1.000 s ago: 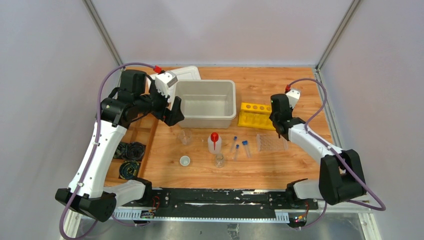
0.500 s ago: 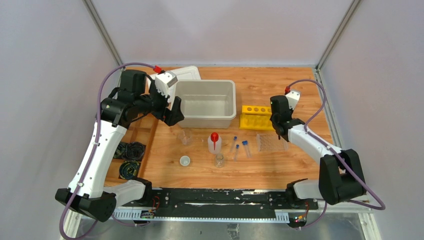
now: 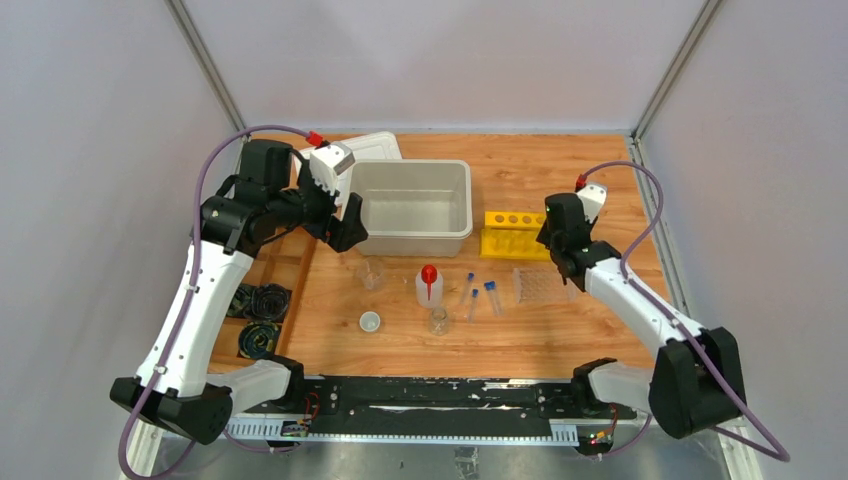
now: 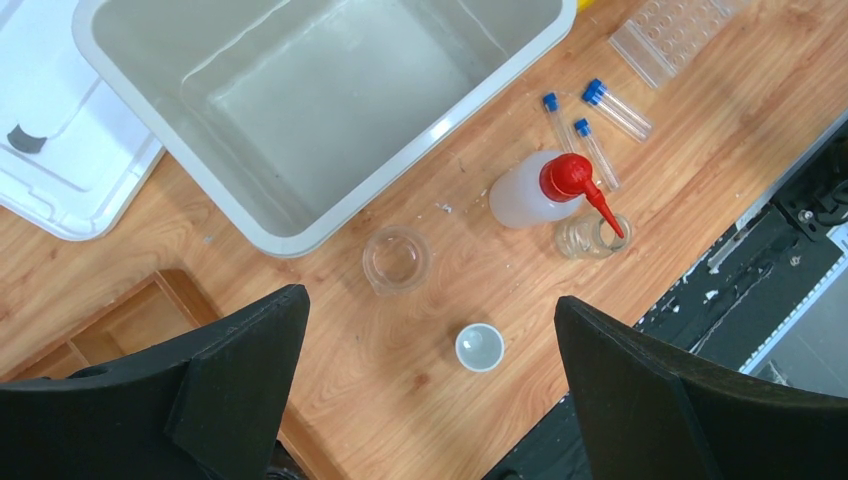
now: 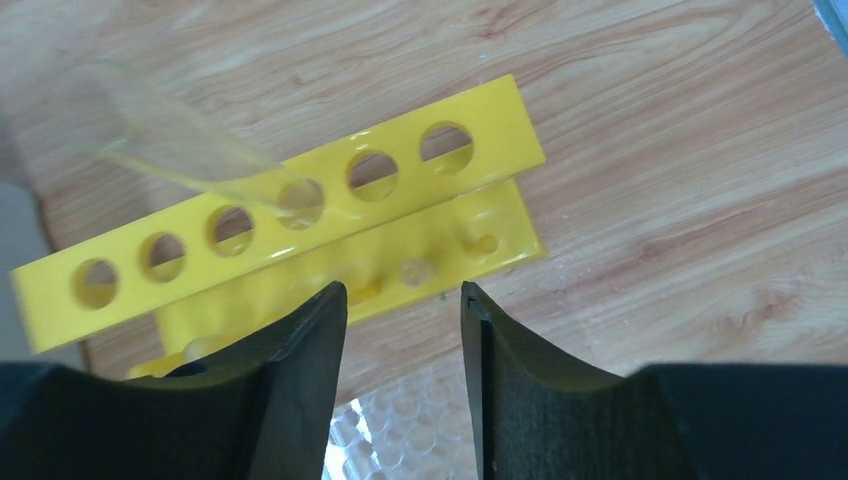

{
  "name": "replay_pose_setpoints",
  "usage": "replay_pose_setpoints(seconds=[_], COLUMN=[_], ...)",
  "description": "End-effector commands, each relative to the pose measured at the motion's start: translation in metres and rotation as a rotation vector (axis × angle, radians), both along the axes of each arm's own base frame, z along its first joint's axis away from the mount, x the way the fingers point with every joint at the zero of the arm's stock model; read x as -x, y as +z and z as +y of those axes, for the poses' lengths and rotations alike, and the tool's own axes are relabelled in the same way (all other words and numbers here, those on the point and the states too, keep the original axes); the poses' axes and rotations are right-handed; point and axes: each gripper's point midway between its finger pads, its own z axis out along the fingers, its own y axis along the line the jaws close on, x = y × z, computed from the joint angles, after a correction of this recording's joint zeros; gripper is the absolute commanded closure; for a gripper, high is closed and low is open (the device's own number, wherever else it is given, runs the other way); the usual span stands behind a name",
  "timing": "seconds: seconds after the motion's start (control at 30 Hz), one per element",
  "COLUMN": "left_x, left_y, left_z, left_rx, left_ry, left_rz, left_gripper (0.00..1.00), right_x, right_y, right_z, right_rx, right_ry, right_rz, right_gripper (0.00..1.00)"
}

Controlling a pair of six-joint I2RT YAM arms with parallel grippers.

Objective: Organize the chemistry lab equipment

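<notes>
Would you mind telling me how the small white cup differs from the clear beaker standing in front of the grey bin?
The clear beaker is see-through glass, while the white cup is opaque. The beaker is the wider of the two. The beaker stands close to the grey bin, and the cup sits farther from it. Both stand upright on the wood, mouths up, and look empty.

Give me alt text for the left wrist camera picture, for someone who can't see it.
The open left hand hangs over a wooden table holding an empty pale tub, a clear beaker, a tiny white cup, a red-nozzled squeeze bottle and three blue-capped test tubes.
</notes>
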Motion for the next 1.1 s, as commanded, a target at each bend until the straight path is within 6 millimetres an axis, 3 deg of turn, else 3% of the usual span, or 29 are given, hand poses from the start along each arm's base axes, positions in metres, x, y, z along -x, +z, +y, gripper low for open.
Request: replay_pose_setpoints(seconds=[0.0, 0.1, 0.23, 0.37, 0.47, 0.67, 1.07], left_x=[0.002, 0.004, 0.005, 0.007, 0.009, 0.012, 0.01], left_y=[0.012, 0.014, 0.017, 0.02, 0.023, 0.023, 0.019], left_z=[0.003, 0.002, 0.003, 0.005, 0.005, 0.006, 0.004], left_rx=[0.007, 0.014, 0.018, 0.018, 0.021, 0.018, 0.02], left_ry=[0.003, 0.001, 0.004, 0.012, 0.013, 0.012, 0.006], left_rz=[-0.042, -0.044, -0.051, -0.065, -0.072, -0.072, -0.055], left_gripper=[0.0, 0.0, 0.0, 0.0, 0.0, 0.0, 0.0], right_x=[0.015, 0.032, 0.059, 0.081, 0.089, 0.095, 0.105], right_y=[0.023, 0.018, 0.002, -0.02, -0.036, -0.062, -0.087], right_z=[0.024, 0.056, 0.117, 0.153, 0.162, 0.159, 0.16], right_rx=[-0.037, -0.05, -0.091, -0.134, -0.134, -0.089, -0.044], right_ry=[0.06, 0.174, 0.392, 0.498, 0.513, 0.503, 0.529], right_rz=[-0.024, 0.021, 0.102, 0.238, 0.312, 0.393, 0.471], right_gripper=[0.52, 0.56, 0.57, 0.63, 0.73, 0.77, 0.74])
